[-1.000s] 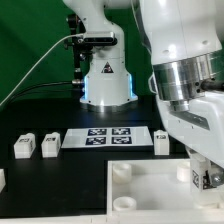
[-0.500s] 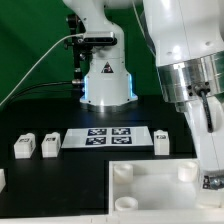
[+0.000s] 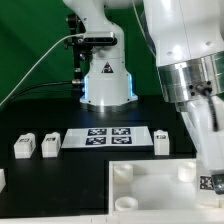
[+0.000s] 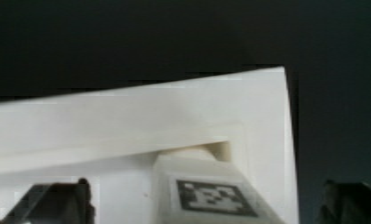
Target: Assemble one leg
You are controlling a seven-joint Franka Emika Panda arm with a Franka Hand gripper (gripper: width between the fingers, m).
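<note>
A leg (image 4: 212,193), a small white block with a black-and-white tag, stands at the corner of the large white panel (image 4: 111,130) between my fingers. My gripper (image 4: 203,204) is open: the dark fingertips (image 4: 54,202) sit well apart from the leg on both sides. In the exterior view the gripper (image 3: 209,172) hangs over the panel's (image 3: 150,195) right corner, where the leg's tag (image 3: 208,183) shows. Whether the leg is seated in a socket is hidden by the hand.
Three more legs (image 3: 22,147) (image 3: 50,144) (image 3: 161,140) stand on the black table around the marker board (image 3: 107,138). Another white part (image 3: 2,178) pokes in at the left edge. The robot base (image 3: 105,80) stands behind.
The hand has shifted to the exterior view's right. The leg's tag still sits at the panel's corner. In the last half second the gripper's fingers opened.
</note>
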